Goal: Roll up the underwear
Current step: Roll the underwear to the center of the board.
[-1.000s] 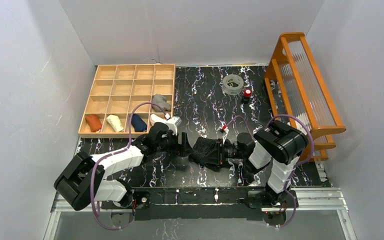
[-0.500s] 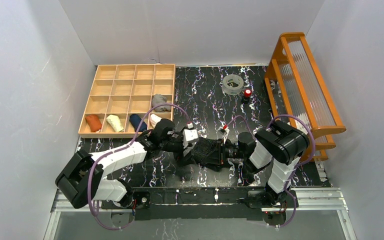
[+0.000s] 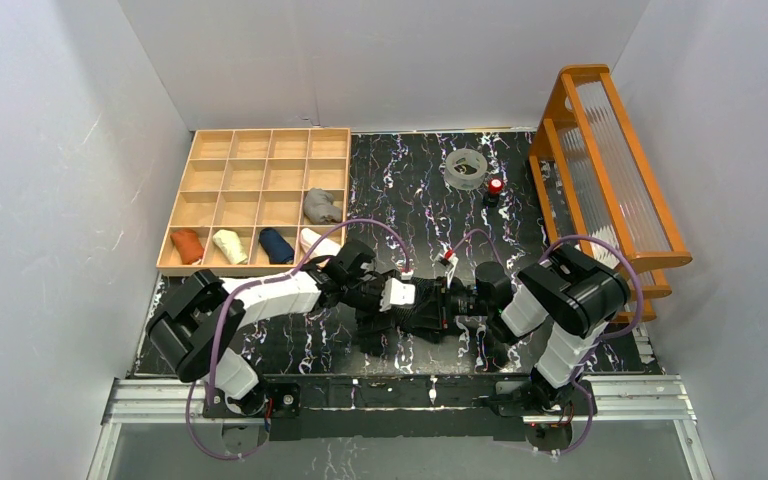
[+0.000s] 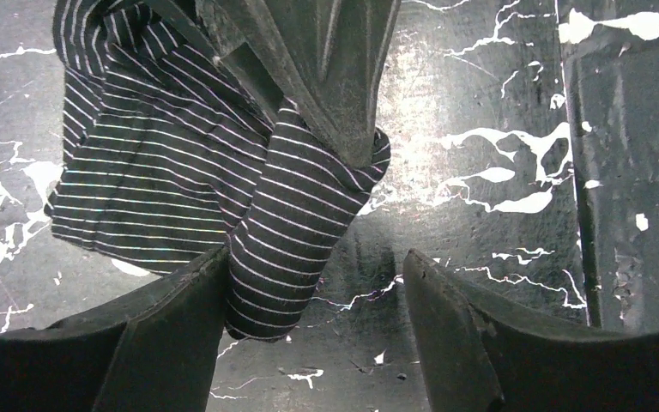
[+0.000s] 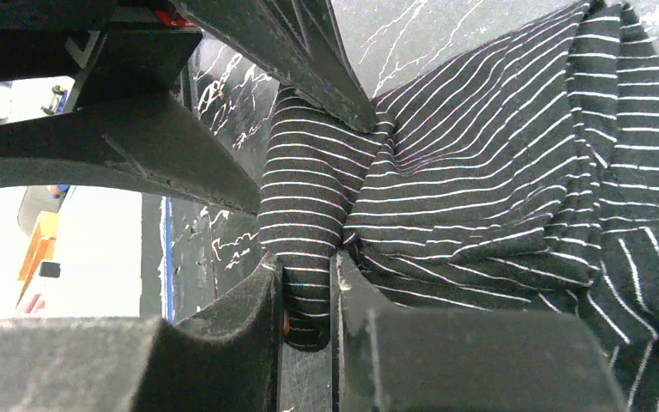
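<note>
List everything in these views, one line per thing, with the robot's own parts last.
striped underwear: one, black with pale stripes, middle of the table near the arms
wooden tray: one, light wood, far left of table
rolled cloths: four, rust, cream, navy, white, tray's nearest row
grey cloth bundle: one, grey, tray's right column, one row behind
tape ring: one, clear, far side of table
red-topped object: one, small, beside the ring
rack: one, orange, right edge
table: one, black, white-veined
left tool: one, black, open, underwear's rolled end between its fingers
right tool: one, black, shut on an underwear fold
</note>
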You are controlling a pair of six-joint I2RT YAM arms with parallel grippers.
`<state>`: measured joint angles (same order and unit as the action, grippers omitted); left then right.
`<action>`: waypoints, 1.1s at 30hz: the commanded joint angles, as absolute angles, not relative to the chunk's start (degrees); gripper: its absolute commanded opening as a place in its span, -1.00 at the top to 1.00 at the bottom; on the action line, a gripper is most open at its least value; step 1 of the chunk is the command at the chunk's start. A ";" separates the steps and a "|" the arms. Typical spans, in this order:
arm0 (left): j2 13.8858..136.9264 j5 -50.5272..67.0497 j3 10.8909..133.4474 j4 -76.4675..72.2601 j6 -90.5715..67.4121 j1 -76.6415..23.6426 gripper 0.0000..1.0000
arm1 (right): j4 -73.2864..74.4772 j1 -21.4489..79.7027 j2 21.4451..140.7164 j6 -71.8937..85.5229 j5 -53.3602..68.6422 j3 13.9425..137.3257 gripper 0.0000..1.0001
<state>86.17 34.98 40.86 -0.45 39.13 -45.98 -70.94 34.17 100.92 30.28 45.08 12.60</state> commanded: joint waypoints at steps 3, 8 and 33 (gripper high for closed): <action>88.46 33.98 43.78 2.20 43.18 -47.14 -0.20 | -63.13 33.84 100.77 26.73 43.46 12.03 0.73; 89.27 34.34 44.30 2.20 43.66 -47.28 0.40 | -60.34 33.84 99.73 25.07 42.84 12.43 0.63; 85.77 33.37 44.49 7.69 19.36 -47.37 1.00 | -36.99 33.92 66.90 1.07 39.74 13.26 -0.41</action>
